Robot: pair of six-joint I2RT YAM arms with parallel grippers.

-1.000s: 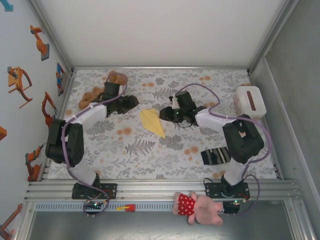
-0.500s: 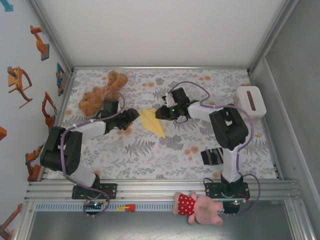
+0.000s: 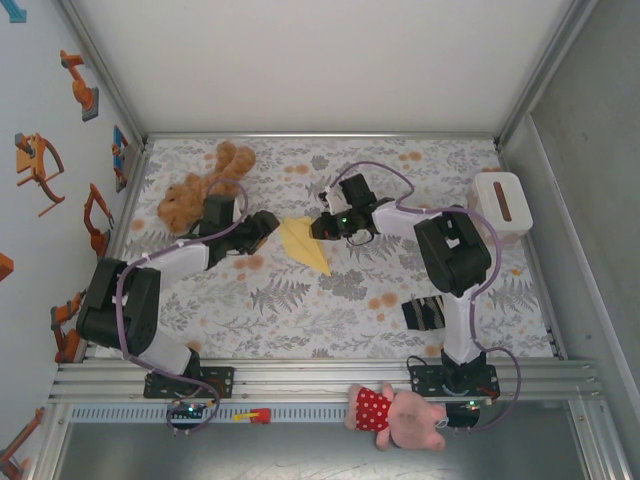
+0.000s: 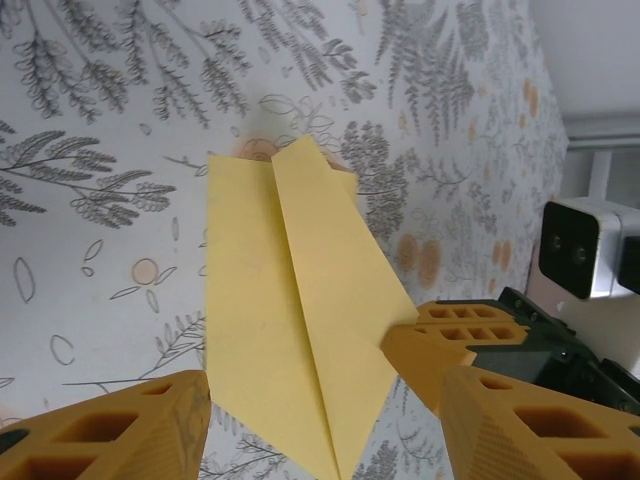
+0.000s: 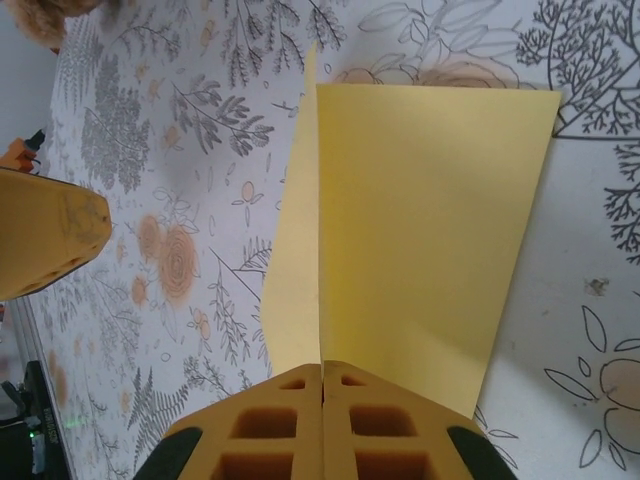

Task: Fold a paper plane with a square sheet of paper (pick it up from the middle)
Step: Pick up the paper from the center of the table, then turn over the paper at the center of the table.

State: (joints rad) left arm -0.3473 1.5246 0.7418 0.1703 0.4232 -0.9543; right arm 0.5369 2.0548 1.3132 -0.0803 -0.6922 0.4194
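One yellow paper plane (image 3: pixel 305 245) lies in the middle of the leaf-patterned surface (image 3: pixel 300 310), between two hands. The right hand (image 3: pixel 322 228) is pressed together, pinching the plane's centre crease about midway along. The left hand (image 3: pixel 262 228) stands spread just beside the plane's other side, holding nothing. Around them I count one brown teddy (image 3: pixel 200 190) at the far left, one striped sock (image 3: pixel 425 312), one pink soft toy in a red dress (image 3: pixel 400 418) on the front rail, and one white box (image 3: pixel 502 203) whose brown slot hides any contents.
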